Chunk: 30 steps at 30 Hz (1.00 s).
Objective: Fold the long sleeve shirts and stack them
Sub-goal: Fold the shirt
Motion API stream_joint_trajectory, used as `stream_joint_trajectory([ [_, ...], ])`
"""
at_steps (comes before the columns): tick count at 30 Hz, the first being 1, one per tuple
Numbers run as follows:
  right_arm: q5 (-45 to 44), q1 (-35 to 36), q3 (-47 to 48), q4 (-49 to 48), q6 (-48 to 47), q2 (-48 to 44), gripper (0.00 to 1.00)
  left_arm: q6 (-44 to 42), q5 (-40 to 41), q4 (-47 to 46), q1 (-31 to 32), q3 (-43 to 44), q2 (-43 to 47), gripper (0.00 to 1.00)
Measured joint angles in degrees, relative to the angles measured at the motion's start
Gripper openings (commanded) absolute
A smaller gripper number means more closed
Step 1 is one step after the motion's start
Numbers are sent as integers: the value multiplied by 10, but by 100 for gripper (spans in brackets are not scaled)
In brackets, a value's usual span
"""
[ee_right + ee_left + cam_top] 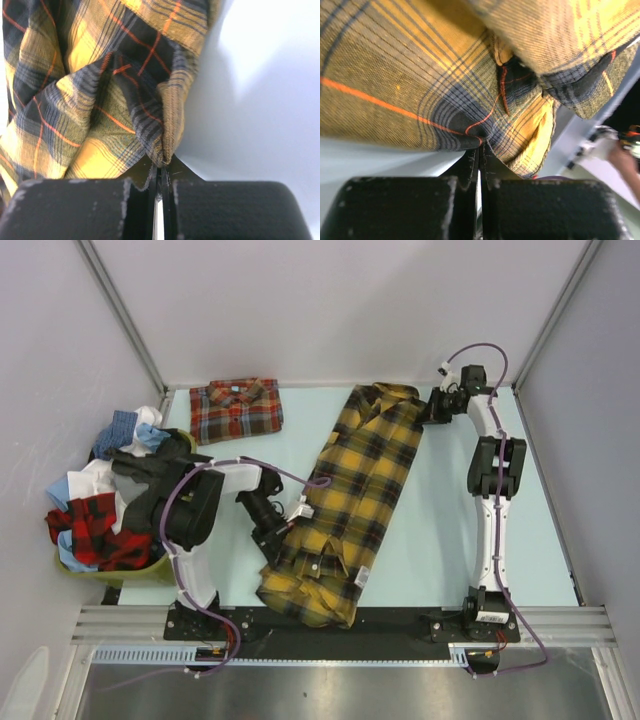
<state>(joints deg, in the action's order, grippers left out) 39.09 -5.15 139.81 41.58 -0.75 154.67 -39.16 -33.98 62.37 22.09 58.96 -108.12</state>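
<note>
The yellow-and-black plaid long sleeve shirt [360, 490] lies folded lengthwise, diagonally across the middle of the pale blue table [450, 530], collar at the far end. My left gripper [283, 532] sits at its near left edge, shut with a pinch of the cloth [420, 75] at its tips [481, 150]. My right gripper [428, 408] is at the far right by the collar, shut on a fold of the same shirt [100, 100], caught at its tips [164, 167]. The red-orange plaid long sleeve shirt [235, 410] lies folded at the back left, untouched.
A green basket [150, 570] heaped with mixed clothes stands off the table's left side beside the left arm. White walls and metal posts [125, 315] close in the back and sides. A metal rail [350, 625] runs along the near edge.
</note>
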Motion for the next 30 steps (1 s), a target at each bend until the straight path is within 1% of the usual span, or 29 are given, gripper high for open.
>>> stream_joint_trajectory([
  [3, -11, 9, 4, -42, 34, 7, 0, 17, -26, 10, 2, 20, -30, 0],
  [6, -22, 20, 53, -53, 45, 35, 0, 35, -51, 10, 8, 34, -47, 0],
  [10, -41, 26, 49, -81, 54, 37, 0, 72, -90, -7, 30, 41, -63, 0],
  [15, -46, 26, 43, -103, 68, 37, 0, 134, -135, -47, 89, 40, -73, 0],
  [16, -47, 26, 42, -106, 68, 37, 2, 146, -143, -58, 103, 39, -73, 0],
  [17, -48, 26, 38, -111, 70, 35, 12, 155, -149, -67, 115, 38, -73, 0],
  [19, -48, 26, 30, -118, 70, 31, 27, 186, -162, -91, 141, 35, -73, 9],
  [20, -48, 26, 24, -123, 67, 28, 43, 197, -167, -100, 147, 34, -73, 17],
  [21, -52, 26, 18, -128, 63, 23, 49, 204, -170, -108, 151, 32, -73, 31],
  [22, -53, 26, 11, -131, 59, 17, 55, 216, -177, -113, 152, 28, -73, 36],
  [23, -59, 24, 5, -133, 51, 9, 66, 218, -180, -116, 149, 25, -73, 41],
  [24, -63, 22, -11, -131, 41, -5, 71, 227, -191, -113, 143, 22, -72, 49],
  [25, -64, 18, -30, -123, 30, -20, 75, 235, -201, -108, 134, 19, -69, 52],
  [26, -67, 15, -40, -116, 23, -32, 82, 236, -204, -106, 125, 19, -65, 56],
  [27, -67, 9, -55, -104, 11, -48, 85, 236, -205, -105, 114, 20, -57, 59],
  [28, -67, 2, -69, -87, 1, -64, 91, 234, -204, -102, 104, 23, -48, 64],
  [30, -62, -17, -94, -52, -23, -103, 94, 220, -203, -88, 90, 42, -29, 68],
])
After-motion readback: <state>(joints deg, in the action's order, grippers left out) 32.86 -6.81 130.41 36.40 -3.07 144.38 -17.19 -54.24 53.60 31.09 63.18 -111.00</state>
